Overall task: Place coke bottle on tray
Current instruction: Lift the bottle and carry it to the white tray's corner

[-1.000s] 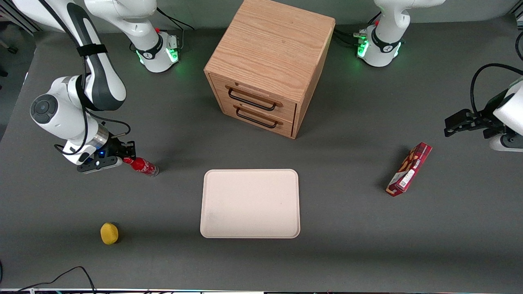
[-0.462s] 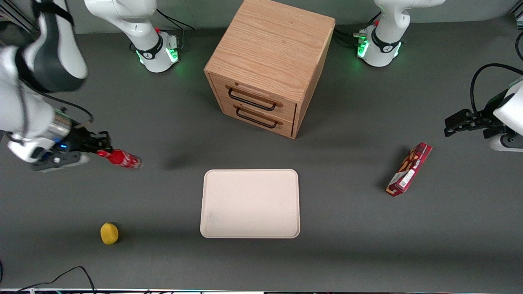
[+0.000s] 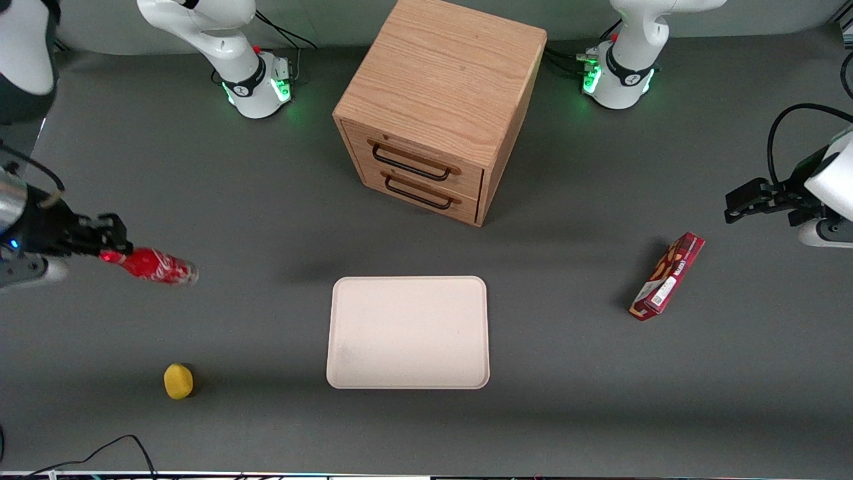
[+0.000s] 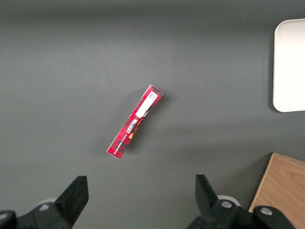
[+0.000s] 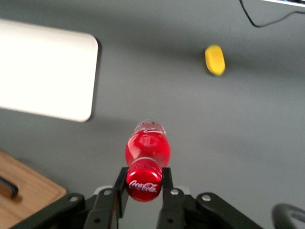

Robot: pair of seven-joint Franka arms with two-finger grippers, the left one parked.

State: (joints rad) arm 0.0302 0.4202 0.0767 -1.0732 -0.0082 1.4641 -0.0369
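Observation:
My right gripper (image 3: 106, 248) is shut on the red cap end of the coke bottle (image 3: 154, 266) and holds it lifted above the table, hanging nearly upright, at the working arm's end of the table. In the right wrist view the gripper (image 5: 144, 183) clamps the red cap, and the glossy red coke bottle (image 5: 147, 148) points away from the camera. The cream-beige tray (image 3: 408, 332) lies flat at the table's middle, well apart from the bottle, and nothing lies on it. It also shows in the right wrist view (image 5: 43, 71).
A wooden drawer cabinet (image 3: 440, 107) stands farther from the front camera than the tray. A yellow lemon (image 3: 178, 381) lies nearer the front camera than the bottle. A long red snack box (image 3: 667, 275) lies toward the parked arm's end.
My right gripper has lifted the coke bottle off the table and carried it outward, away from the tray, toward the working arm's edge of the table. The tray has not moved.

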